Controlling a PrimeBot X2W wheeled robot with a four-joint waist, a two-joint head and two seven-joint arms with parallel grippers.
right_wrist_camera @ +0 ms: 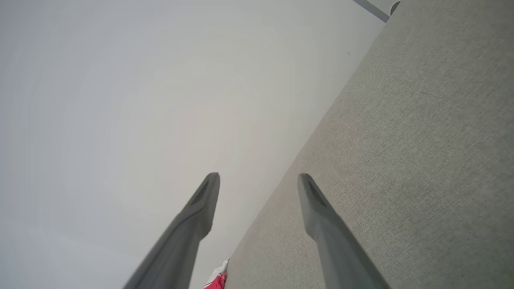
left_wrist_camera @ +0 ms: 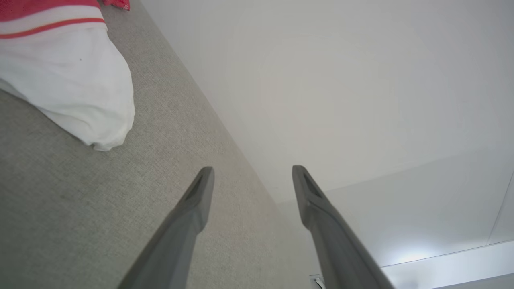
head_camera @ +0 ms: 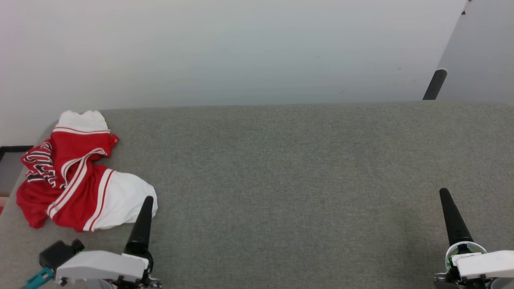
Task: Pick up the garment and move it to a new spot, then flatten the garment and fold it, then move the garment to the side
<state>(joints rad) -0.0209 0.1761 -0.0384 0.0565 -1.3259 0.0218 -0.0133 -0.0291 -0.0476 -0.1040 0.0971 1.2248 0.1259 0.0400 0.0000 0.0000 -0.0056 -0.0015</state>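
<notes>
The garment [head_camera: 76, 176], a red jersey with white sleeves and striped trim, lies crumpled at the far left of the grey table [head_camera: 281, 180]. Dark lettering shows on a fold at its left side. My left gripper [head_camera: 147, 200] stands open just right of the garment's near white sleeve, not touching it. In the left wrist view, that sleeve [left_wrist_camera: 72, 76] lies up and left of the open left gripper [left_wrist_camera: 253, 170]. My right gripper [head_camera: 444, 192] is open over bare table at the lower right. A scrap of the garment [right_wrist_camera: 219, 279] peeks out low between the open fingers of the right gripper [right_wrist_camera: 259, 176].
A white wall [head_camera: 241, 52] rises straight behind the table's far edge. A dark pole [head_camera: 434, 84] leans at the back right corner. A black-framed object [head_camera: 12, 149] sits past the table's left edge. Grey cloth stretches wide between the two grippers.
</notes>
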